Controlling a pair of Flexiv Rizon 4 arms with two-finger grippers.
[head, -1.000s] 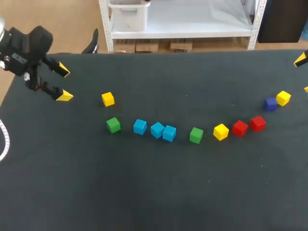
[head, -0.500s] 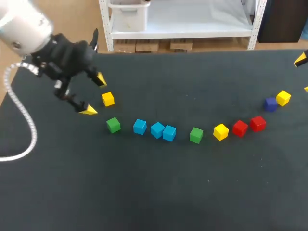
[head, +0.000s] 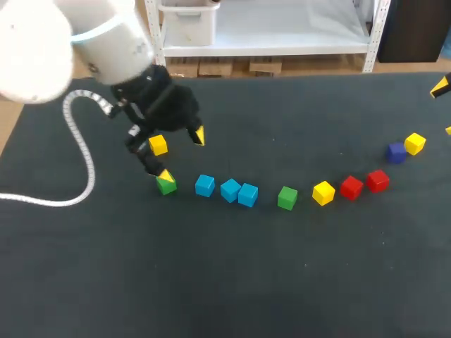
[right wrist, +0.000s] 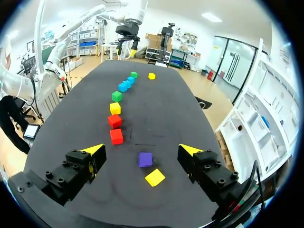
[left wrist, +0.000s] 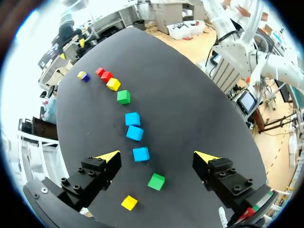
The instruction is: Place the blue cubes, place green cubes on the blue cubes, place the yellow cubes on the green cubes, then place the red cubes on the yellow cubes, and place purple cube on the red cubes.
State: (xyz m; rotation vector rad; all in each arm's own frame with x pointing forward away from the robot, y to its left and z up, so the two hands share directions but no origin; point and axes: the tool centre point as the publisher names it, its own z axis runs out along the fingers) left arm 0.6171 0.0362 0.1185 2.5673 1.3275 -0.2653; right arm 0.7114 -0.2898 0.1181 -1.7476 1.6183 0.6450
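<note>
On the black table, three blue cubes lie in a row, with a green cube and a yellow cube to their left. Rightward follow a second green cube, a yellow cube, two red cubes, a purple cube and a third yellow cube. My left gripper hangs open above the left end of the row; from its wrist the nearest blue cube shows between the yellow tips of this gripper. My right gripper stays open at the right edge, with the purple cube under it.
A white cable loops from my left arm over the table's left side. The table's far edge runs along the back. The front half of the table is bare black cloth.
My left arm has swung in from the table's left edge toward the middle, and its open gripper now hangs over the left yellow and green cubes. The cubes and right gripper have not moved.
</note>
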